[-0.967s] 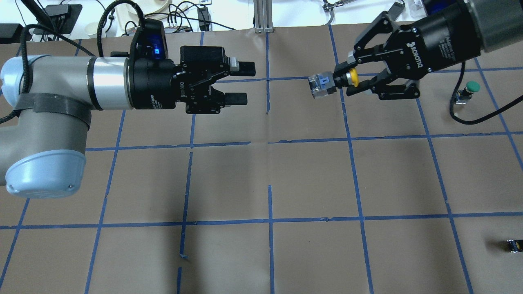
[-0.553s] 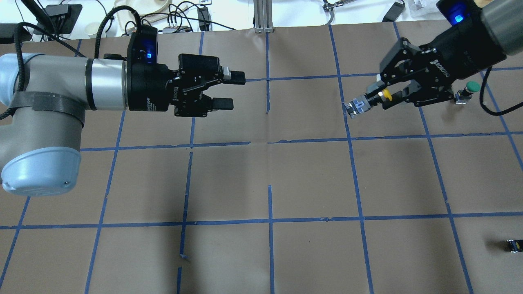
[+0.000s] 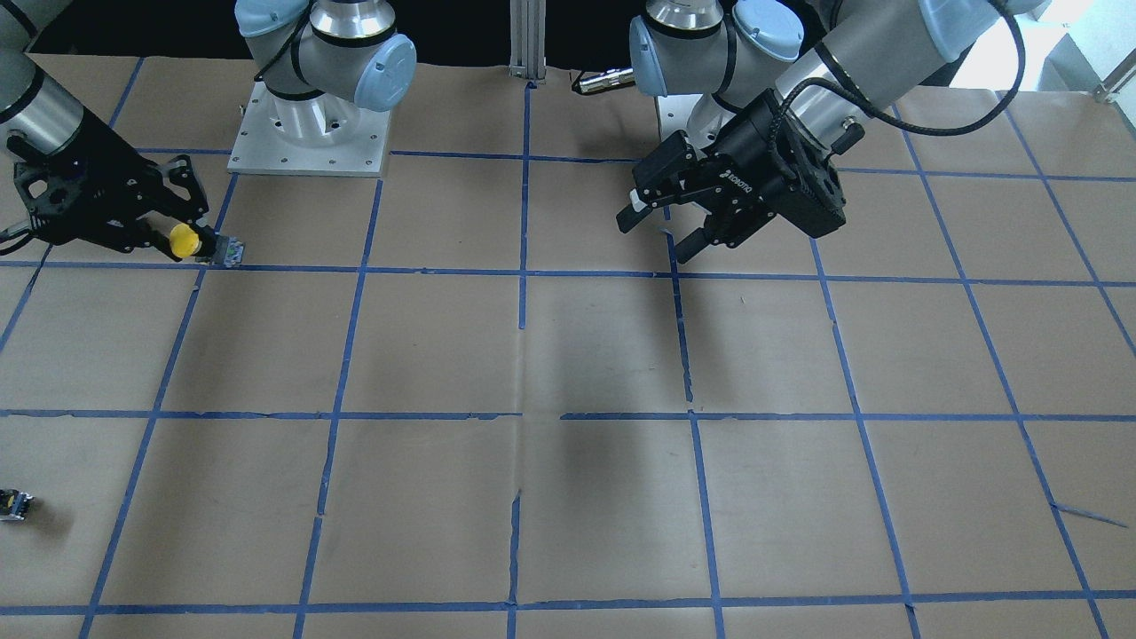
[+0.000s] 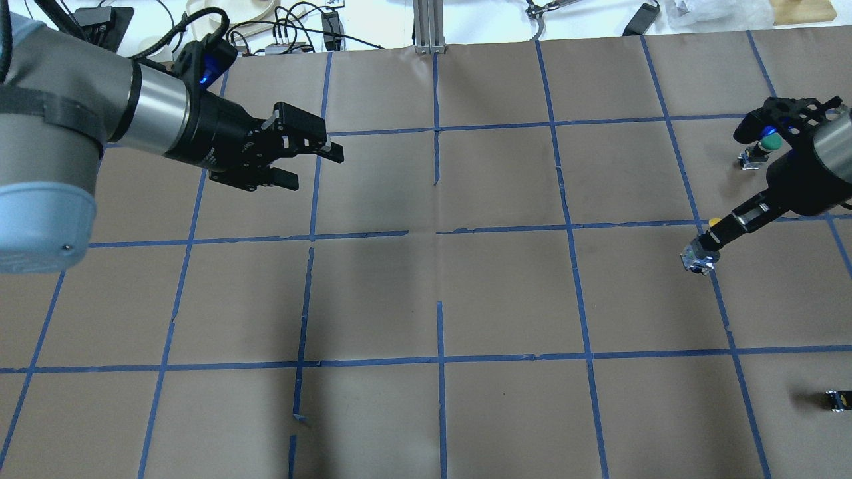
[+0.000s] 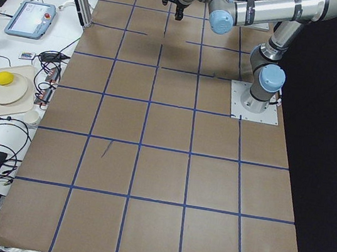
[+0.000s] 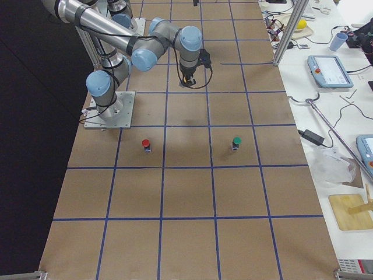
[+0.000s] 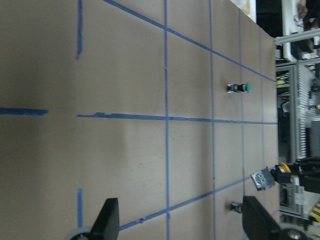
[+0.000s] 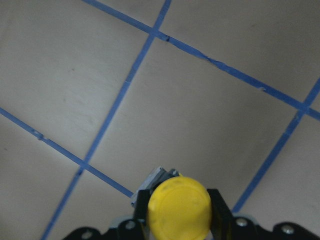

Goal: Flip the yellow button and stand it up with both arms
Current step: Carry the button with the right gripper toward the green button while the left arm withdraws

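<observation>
The right gripper (image 4: 722, 229), clamped on the yellow button (image 4: 700, 251), has swung from 1 o'clock to the 3 o'clock edge of the table (image 4: 506, 293), cap up, base low, while the left gripper (image 4: 311, 167), jaws apart and empty, retreated toward 10 o'clock: flip seemingly done, standing remains.

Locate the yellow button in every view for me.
Front-facing: yellow button at far left.
Overhead: button near right edge.
Exterior left: too small to tell.
Exterior right: too small to tell.
Left wrist: button lower right.
Right wrist: button bottom centre.
Landmark: green button, also in left wrist and exterior right.
</observation>
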Controlling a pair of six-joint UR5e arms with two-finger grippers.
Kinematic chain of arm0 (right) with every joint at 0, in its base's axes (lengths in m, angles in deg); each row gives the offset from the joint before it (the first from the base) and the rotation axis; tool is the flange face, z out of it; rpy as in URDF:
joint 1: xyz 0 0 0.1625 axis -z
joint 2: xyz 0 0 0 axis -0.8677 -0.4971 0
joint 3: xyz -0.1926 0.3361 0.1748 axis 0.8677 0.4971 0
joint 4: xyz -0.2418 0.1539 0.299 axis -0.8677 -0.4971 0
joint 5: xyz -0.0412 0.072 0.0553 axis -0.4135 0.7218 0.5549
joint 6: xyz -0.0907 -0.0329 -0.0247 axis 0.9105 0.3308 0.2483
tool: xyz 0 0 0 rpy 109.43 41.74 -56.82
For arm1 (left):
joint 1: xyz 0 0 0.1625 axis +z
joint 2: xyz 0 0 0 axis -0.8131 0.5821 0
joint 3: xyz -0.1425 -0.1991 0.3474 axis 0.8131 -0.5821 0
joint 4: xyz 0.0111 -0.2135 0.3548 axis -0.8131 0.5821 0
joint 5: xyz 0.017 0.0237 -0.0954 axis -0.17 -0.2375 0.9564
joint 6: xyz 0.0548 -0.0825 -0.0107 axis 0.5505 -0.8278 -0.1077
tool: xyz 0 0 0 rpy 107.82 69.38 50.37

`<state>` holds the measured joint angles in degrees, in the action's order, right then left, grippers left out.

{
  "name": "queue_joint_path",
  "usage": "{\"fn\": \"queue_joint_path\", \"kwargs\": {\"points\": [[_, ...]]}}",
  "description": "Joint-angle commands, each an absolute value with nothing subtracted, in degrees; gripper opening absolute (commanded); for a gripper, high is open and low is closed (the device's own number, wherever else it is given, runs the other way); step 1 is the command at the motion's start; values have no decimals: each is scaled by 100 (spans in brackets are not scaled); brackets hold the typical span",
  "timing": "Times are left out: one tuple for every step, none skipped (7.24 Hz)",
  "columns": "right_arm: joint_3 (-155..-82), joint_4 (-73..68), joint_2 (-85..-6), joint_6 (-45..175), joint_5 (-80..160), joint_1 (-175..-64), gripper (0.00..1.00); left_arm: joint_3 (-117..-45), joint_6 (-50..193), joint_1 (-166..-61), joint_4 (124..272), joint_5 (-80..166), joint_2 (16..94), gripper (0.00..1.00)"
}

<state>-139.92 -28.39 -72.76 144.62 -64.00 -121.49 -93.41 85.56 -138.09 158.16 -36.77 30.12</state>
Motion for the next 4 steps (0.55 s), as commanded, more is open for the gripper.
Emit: {"fn": "queue_joint_path", "kwargs": {"points": [[-14194, -3668, -7214, 16345, -6981, -11865, 14, -8176, 8685, -13956, 16918, -4837, 3437, 95], [-14194, -4081, -6935, 17633, -6930, -11699, 14, -7735, 8694, -14192, 17183, -5554, 3683, 95], [-14194, -4329, -6627, 18611, -6912, -11462, 14, -7661, 8868, -14551, 17229, -6379, 3720, 99], [-14186, -4418, -6433, 19683, -6790, -11068, 14, -7687, 8965, -14755, 17204, -7101, 3703, 99]]}}
